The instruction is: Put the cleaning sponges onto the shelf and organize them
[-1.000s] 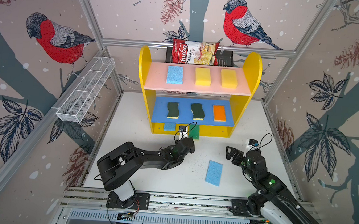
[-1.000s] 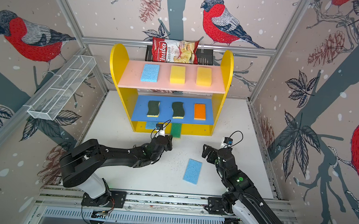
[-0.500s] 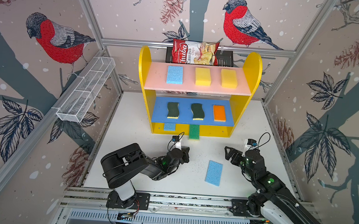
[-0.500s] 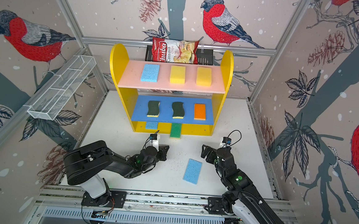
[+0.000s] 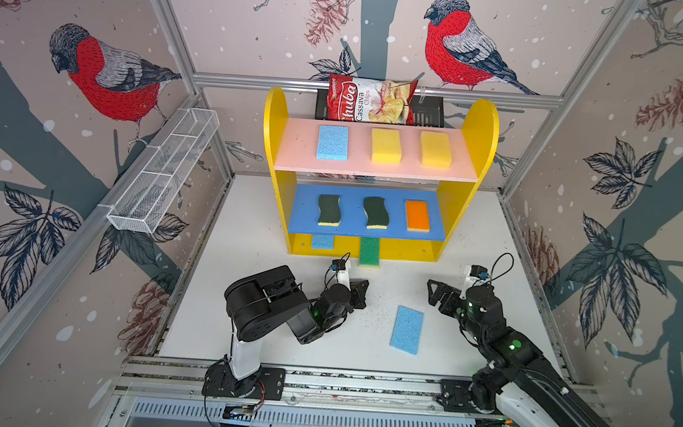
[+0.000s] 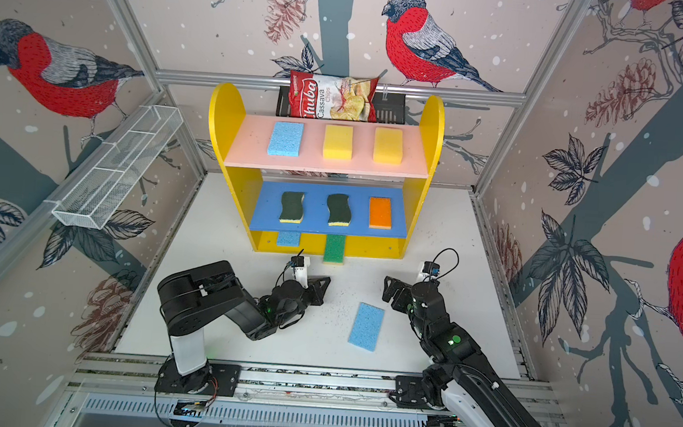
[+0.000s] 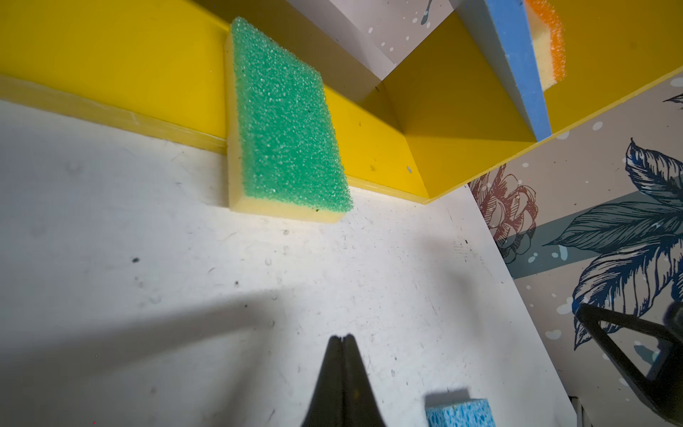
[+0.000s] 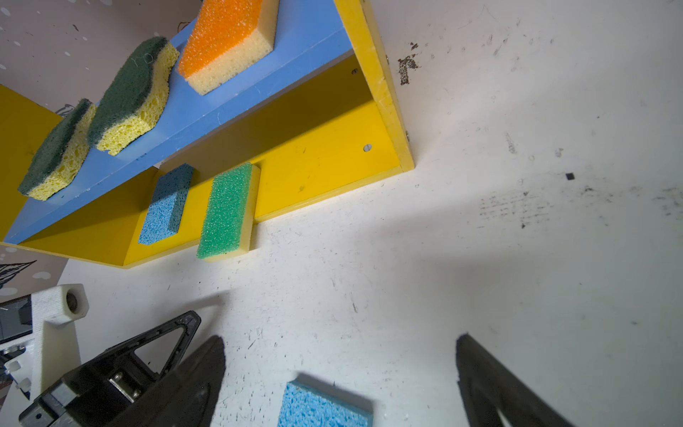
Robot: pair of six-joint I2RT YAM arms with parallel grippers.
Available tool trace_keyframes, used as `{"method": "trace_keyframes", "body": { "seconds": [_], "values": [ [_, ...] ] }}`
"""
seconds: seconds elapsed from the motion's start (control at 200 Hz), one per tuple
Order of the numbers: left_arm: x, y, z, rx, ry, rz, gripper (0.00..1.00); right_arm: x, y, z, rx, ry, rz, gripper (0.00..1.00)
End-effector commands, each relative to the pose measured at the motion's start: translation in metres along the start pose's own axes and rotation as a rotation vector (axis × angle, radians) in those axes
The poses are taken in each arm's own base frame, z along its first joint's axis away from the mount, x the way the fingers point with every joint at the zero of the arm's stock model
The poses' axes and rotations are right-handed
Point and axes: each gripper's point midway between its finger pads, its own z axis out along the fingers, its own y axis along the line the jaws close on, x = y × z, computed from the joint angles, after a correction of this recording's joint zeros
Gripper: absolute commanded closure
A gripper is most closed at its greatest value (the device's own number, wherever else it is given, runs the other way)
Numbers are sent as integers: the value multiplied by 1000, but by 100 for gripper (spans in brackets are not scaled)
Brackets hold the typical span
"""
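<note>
The left gripper (image 7: pixel 343 338) is pinching its black jaws together on nothing. Its wrist view is showing, ahead of the tips, the bright green foam sponge (image 7: pixel 288 122) overhanging the base of the yellow wooden shelf (image 7: pixel 443 111). The right gripper (image 8: pixel 340 342) is hanging spread wide and empty. A light blue rectangular sponge (image 8: pixel 321 406) is lying flat near its fingers, between both grippers in both top views. Only the top views are showing the pink top board (image 5: pixel 356 166), which is carrying a blue sponge (image 5: pixel 332 143) and two yellow sponges (image 5: pixel 386 146). Dark specks are dotting the scuffed white tabletop (image 5: pixel 268 217), and bullfinch wallpaper (image 5: pixel 109 75) is lining the walls.
</note>
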Motion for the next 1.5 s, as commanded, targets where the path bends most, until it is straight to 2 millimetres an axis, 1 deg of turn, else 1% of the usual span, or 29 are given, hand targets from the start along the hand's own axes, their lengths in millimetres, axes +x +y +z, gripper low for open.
{"method": "trace_keyframes", "body": {
  "seconds": [0.0, 0.035, 0.06, 0.11, 0.135, 0.33, 0.56, 0.675, 0.77, 0.906, 1.496],
  "values": [
    [-11, -14, 2, 52, -40, -24, 94, -2, -2, 1, 9, -14, 2, 3],
    [-10, -13, 3, 49, -39, -25, 94, -3, -1, 0, 9, -16, 0, 3],
    [-10, -13, 3, 50, -38, -29, 92, -3, -2, 1, 11, -15, -1, 3],
    [-10, -12, 4, 54, -39, -38, 84, -2, -2, 1, 11, -15, -1, 3],
    [-10, -12, 5, 56, -41, -46, 81, -2, -2, 1, 10, -14, -2, 3],
    [-10, -5, 6, 52, -58, -91, 76, 0, -3, 1, 12, -11, -6, 3],
    [-7, 7, 11, -4, -49, -104, 76, 1, -6, 2, 18, -13, -10, 3],
    [-8, 10, 17, -8, -42, -117, 78, 1, -6, 2, 19, -15, -12, 3],
    [-8, 12, 19, -12, -42, -131, 78, 1, -6, 2, 20, -16, -13, 3],
    [-7, 22, 23, -41, -39, -161, 80, 0, -6, 2, 20, -17, -17, 3],
    [-13, 30, 44, -71, -29, -173, 82, -1, -7, 4, 28, -19, -25, 3]
  ]
}}
